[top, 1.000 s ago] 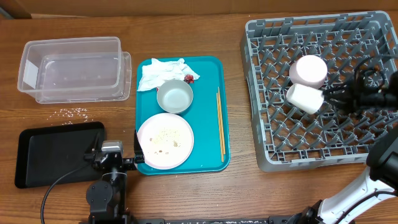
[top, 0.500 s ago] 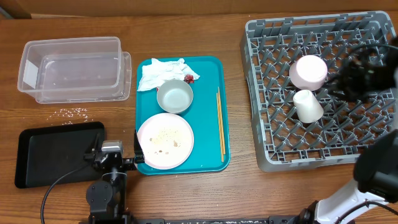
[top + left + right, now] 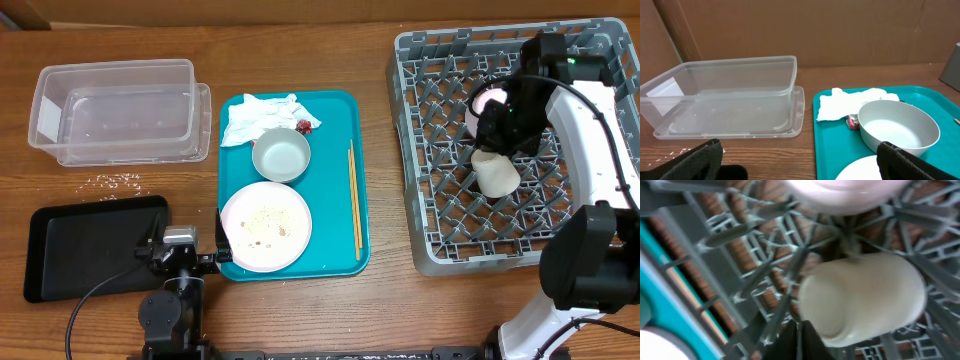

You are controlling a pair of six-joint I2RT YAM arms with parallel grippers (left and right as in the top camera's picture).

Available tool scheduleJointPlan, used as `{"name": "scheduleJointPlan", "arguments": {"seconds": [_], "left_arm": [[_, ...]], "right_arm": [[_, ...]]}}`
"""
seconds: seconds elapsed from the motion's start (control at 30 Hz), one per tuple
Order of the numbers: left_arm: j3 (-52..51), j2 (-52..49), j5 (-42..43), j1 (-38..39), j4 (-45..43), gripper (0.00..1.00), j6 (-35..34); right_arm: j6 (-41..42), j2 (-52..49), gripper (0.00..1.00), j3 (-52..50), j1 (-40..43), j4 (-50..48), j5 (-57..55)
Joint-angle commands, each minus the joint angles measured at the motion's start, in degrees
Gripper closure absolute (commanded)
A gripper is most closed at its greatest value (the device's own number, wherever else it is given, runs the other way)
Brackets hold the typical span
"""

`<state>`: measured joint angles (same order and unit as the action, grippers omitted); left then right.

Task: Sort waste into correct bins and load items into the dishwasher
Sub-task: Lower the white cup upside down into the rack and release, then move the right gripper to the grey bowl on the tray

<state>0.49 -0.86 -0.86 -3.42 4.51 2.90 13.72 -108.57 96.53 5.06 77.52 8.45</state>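
Two cups already sit in the grey dish rack [image 3: 440,240], and they are the nearest trouble: the white cup [image 3: 496,174] leans among the tines rather than standing squarely, just beside the pink cup [image 3: 482,101], and the right gripper [image 3: 503,128] hangs right over both. Its jaws are almost pressed together, though the overhead view shows only a dark mass and the wrist view is blurred. If the arm swings away low, a finger or the cable could catch the white cup's rim and roll it across the rack or into its neighbour. On the teal tray [image 3: 340,105] everything else waits to be sorted. The plate [image 3: 265,227] carries crumbs that would scatter if it went to the rack untipped. The chopsticks [image 3: 354,198] are thin and lie flat against the tray floor, so a pinch may slip or pick up only one. The crumpled napkin [image 3: 262,116] lies against the bowl [image 3: 281,156], so lifting either may drag the other. The left gripper [image 3: 187,245] is spread and holds nothing, and sits close to the tray's near edge, so a careless advance could shove the whole tray. Choosing wrongly between the clear plastic bin [image 3: 115,110] and the black tray [image 3: 95,245] would spoil the sort.
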Motion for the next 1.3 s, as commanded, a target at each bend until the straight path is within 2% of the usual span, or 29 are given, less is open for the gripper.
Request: {"name": "scheduleJointPlan", "arguments": {"seconds": [0.0,0.17,0.37,0.67,0.83,1.0,1.03,1.07,1.17,1.2,1.27], "left_arm": [[-0.2,0.6,0.7,-0.3,-0.1,0.00,-0.7],[-0.2,0.6,0.7,-0.3,-0.1,0.00,-0.7],[-0.2,0.6,0.7,-0.3,-0.1,0.00,-0.7],[-0.2,0.6,0.7,-0.3,-0.1,0.00,-0.7],[-0.2,0.6,0.7,-0.3,-0.1,0.00,-0.7],[-0.2,0.6,0.7,-0.3,-0.1,0.00,-0.7],[-0.2,0.6,0.7,-0.3,-0.1,0.00,-0.7],[-0.2,0.6,0.7,-0.3,-0.1,0.00,-0.7],[-0.2,0.6,0.7,-0.3,-0.1,0.00,-0.7],[-0.2,0.6,0.7,-0.3,-0.1,0.00,-0.7],[-0.2,0.6,0.7,-0.3,-0.1,0.00,-0.7]], "right_arm": [[2.7,0.8,0.96,-1.0,0.5,-0.3,-3.5],[3.4,0.8,0.96,-2.3,0.5,-0.6,-4.1],[12.6,0.8,0.96,-2.3,0.7,1.4,-16.0],[15.1,2.2,0.96,3.8,0.8,10.7,-18.8],[12.0,5.3,0.96,8.7,0.6,13.7,-9.8],[0.8,9.3,0.95,9.3,-1.4,9.0,12.0],[-1.2,9.6,0.90,9.3,-2.4,7.6,16.3],[-2.4,9.7,0.81,9.3,-3.7,6.1,19.4],[-2.0,9.4,0.56,9.0,-9.2,-0.2,21.6],[-1.6,9.3,0.50,8.6,-11.2,-2.7,21.7],[-0.1,9.0,0.44,7.5,-16.1,-9.3,21.4]]}}
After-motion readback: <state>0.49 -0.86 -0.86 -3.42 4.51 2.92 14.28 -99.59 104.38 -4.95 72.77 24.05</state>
